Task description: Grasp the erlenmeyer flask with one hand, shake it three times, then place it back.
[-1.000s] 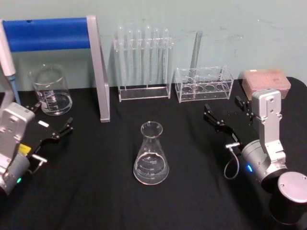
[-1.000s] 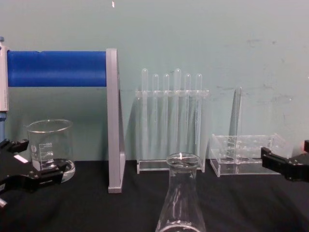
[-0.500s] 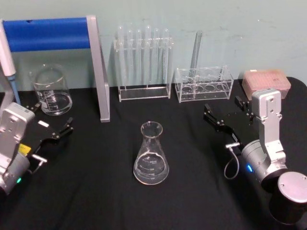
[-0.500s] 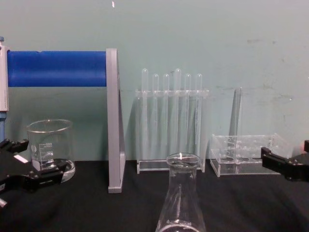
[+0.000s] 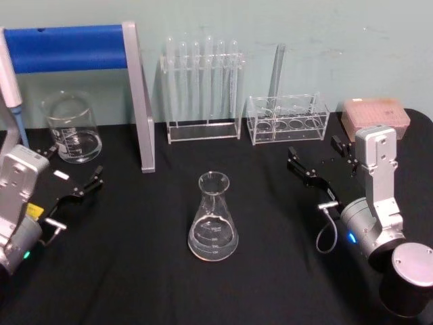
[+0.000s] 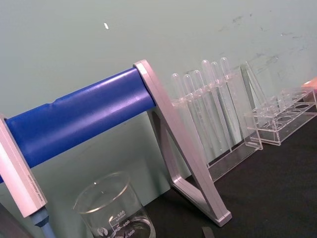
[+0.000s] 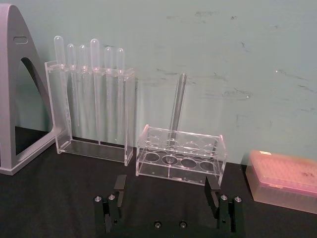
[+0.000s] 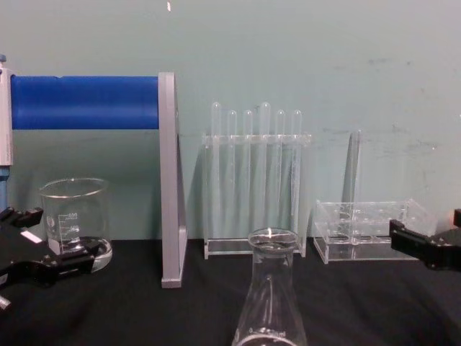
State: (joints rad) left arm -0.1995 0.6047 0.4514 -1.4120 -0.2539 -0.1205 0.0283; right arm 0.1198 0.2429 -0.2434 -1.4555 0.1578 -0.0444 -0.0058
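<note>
The erlenmeyer flask point(image 5: 213, 220) is clear glass and stands upright on the black table, midway between the two arms; its neck and rim rise at the bottom of the chest view point(image 8: 270, 303). My left gripper point(image 5: 74, 166) rests open at the table's left, well apart from the flask, and shows at the chest view's left edge point(image 8: 54, 238). At the table's right my right gripper point(image 5: 314, 152) is open as well, with nothing between its fingers point(image 7: 166, 186). It points toward the racks at the back and stays clear of the flask.
A glass beaker point(image 5: 71, 128) stands at the back left beside a blue-and-grey stand point(image 5: 139, 101). Behind the flask are a rack of test tubes point(image 5: 201, 88) and a low clear rack point(image 5: 287, 118) with one tube. A pink box point(image 5: 375, 115) lies at the far right.
</note>
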